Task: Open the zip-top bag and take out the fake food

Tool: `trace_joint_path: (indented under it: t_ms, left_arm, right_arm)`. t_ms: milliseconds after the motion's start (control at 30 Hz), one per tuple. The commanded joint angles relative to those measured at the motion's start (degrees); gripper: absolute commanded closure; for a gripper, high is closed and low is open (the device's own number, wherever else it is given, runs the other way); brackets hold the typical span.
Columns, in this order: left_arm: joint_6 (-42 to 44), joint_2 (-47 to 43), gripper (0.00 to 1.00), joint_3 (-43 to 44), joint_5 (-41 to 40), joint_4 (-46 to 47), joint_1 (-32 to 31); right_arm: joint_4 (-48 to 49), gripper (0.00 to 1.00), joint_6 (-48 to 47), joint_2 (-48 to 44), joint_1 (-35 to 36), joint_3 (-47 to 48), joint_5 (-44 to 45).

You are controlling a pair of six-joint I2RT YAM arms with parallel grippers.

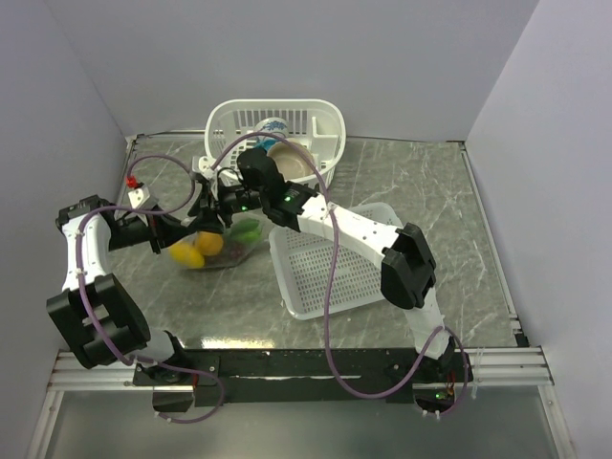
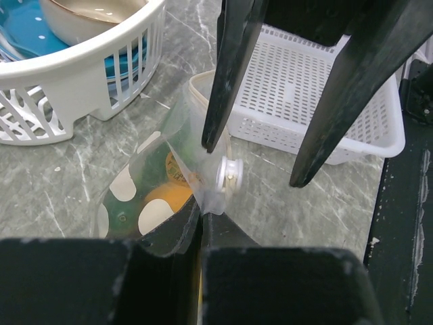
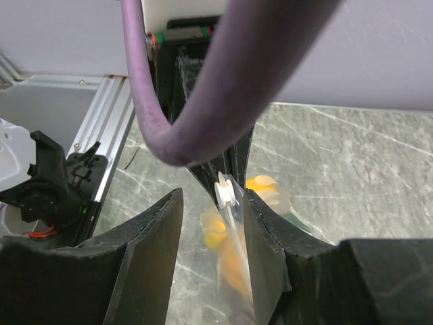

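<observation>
The zip-top bag (image 1: 218, 251) is clear with pale dots and hangs tilted over the table's left middle. Inside it show a yellow fruit (image 1: 187, 255), an orange fruit (image 1: 209, 242) and a green piece (image 1: 247, 229). My left gripper (image 2: 201, 215) is shut on the bag's top corner (image 2: 177, 162), right beside the white zip slider (image 2: 226, 177). My right gripper (image 3: 213, 196) is open, with the slider (image 3: 225, 193) and the zip strip between its fingers (image 3: 260, 250). In the top view the two grippers meet over the bag, the left (image 1: 199, 222) and the right (image 1: 222, 204).
A tall white mesh basket (image 1: 320, 124) with a blue and a brown bowl stands at the back. A flat white mesh basket (image 1: 335, 273) lies right of the bag, under my right arm. Both also show in the left wrist view, the tall basket (image 2: 81, 74) and the flat basket (image 2: 311, 108).
</observation>
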Motion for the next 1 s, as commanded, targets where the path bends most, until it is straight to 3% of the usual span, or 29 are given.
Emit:
trace_joint_path:
  t_ms: [0, 733, 967]
  left_arm:
    - [-1.3, -0.8, 0.92, 2.6, 3.4, -2.2, -1.2]
    - [-3.0, -3.6, 0.94, 2.3, 2.1, -2.1, -2.0]
    - [-3.7, -4.1, 0.94, 2.2, 1.5, -2.2, -1.9]
  right_arm:
    - [2.8, 0.52, 1.0, 0.8, 1.3, -1.3, -0.7]
    - [11.4, 0.62, 8.2, -1.0, -0.3, -8.0, -2.7]
    - [15.8, 0.74, 10.6, -3.8, -2.1, -13.2, -3.6]
